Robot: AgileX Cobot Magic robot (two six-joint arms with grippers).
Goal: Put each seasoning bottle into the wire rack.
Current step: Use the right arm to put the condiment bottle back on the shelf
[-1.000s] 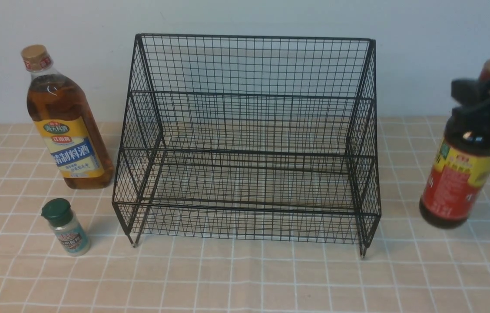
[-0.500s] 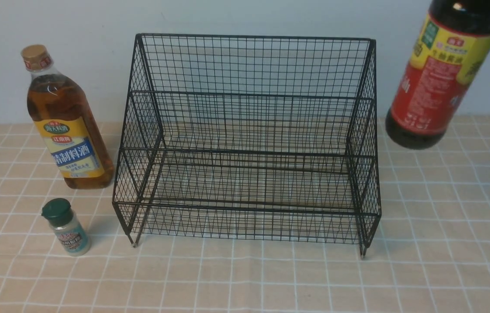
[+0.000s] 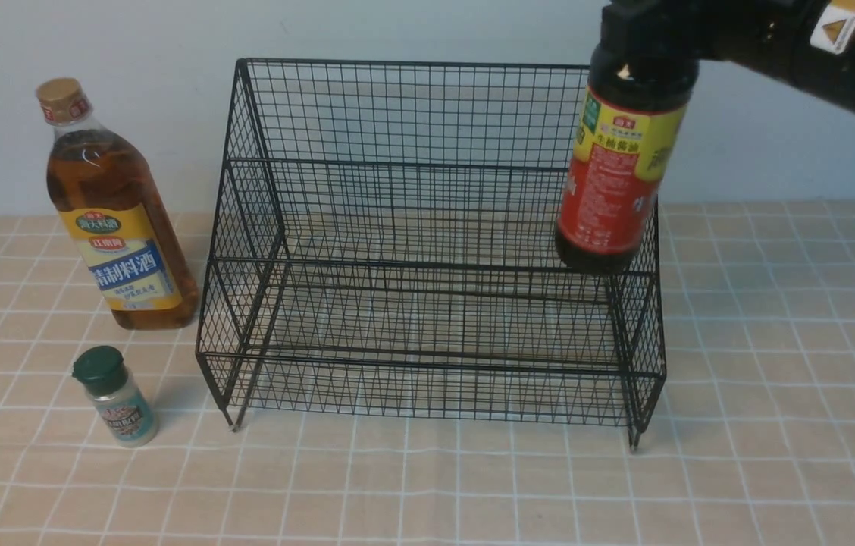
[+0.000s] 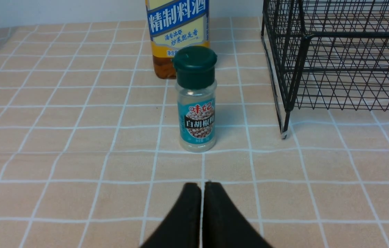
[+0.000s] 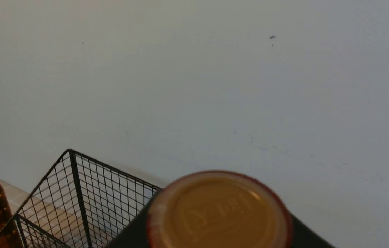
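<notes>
Three bottles, so where does each one sit relative to the wire rack (image 3: 427, 161)? And what's the setup like? (posted by tiletop_tom)

Reply from meshfan: ok so the dark sauce bottle (image 3: 617, 182) is up in the air at the rack's right end. It hangs nearly upright, with its base about level with the upper tier's front bar. The right gripper (image 3: 647, 34) is clamped round its neck. Can't tell if the bottom touches any wire.

The tall amber bottle (image 3: 120, 227) stands left of the rack, close to its side. The green-capped shaker (image 3: 115, 398) is left of the rack's front left foot. Both are upright on the tablecloth (image 3: 776, 425), which is peachy tan with a white grid and lies pretty flat. The rack stands on it too, with a plain pale wall (image 3: 94, 38) right behind the rack.

The left gripper (image 4: 201, 213) sits low over the cloth, out front and left of the rack, facing the shaker. Its fingers are pressed together on nothing.
</notes>
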